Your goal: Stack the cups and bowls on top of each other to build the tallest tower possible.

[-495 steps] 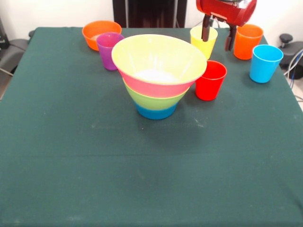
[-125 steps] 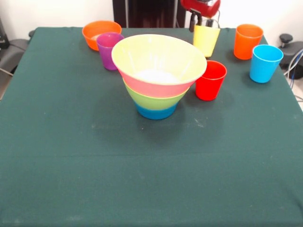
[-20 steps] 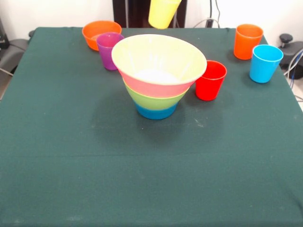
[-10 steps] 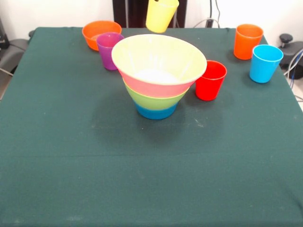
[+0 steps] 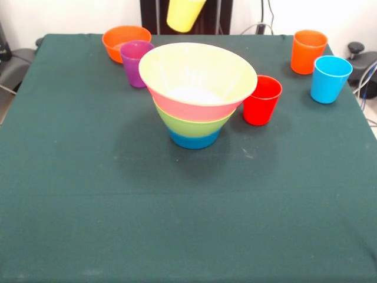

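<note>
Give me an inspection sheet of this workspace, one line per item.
Surface: green cloth table, flat.
Job's things: tower of nested bowls at centre; yellow cup in the air above it, tilted; red cup beside the tower; purple cup against small orange bowl; orange cup and light blue cup upright, close together.
Clutter: nothing seen.
Gripper: not in view.
Cables: some at the right edge.
Surroundings: white wall.

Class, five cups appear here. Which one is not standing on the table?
The yellow cup: it hangs tilted in the air above the stacked bowls, while the purple, red, orange and blue cups stand upright on the cloth.
</note>
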You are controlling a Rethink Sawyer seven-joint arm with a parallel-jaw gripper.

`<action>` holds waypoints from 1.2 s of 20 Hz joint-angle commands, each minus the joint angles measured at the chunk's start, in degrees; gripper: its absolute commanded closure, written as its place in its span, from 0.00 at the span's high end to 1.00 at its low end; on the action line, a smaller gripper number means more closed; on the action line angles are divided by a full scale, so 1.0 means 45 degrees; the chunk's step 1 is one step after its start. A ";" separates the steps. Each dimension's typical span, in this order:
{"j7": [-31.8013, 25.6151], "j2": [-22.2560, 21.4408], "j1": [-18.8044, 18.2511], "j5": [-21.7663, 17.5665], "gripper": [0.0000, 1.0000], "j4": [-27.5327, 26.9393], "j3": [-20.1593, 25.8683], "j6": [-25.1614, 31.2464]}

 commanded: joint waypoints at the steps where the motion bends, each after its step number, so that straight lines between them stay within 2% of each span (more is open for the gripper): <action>1: -0.0135 0.0131 -0.0302 -0.1532 0.00 0.1253 -0.0053 -0.1470; 6: 0.0279 0.0584 -0.0229 -0.2218 0.00 0.1307 -0.0361 -0.2039; 8: 0.0361 0.0502 -0.0138 -0.2209 0.00 0.1303 -0.0326 -0.1933; 15: -0.0526 -0.0428 -0.0465 -0.1188 0.00 0.0823 0.0524 -0.0010; 19: -0.0683 -0.0870 -0.0127 -0.0374 0.00 -0.0045 0.0941 0.1360; 24: -0.0398 -0.0165 0.0238 -0.0275 0.00 -0.1199 0.1132 0.1496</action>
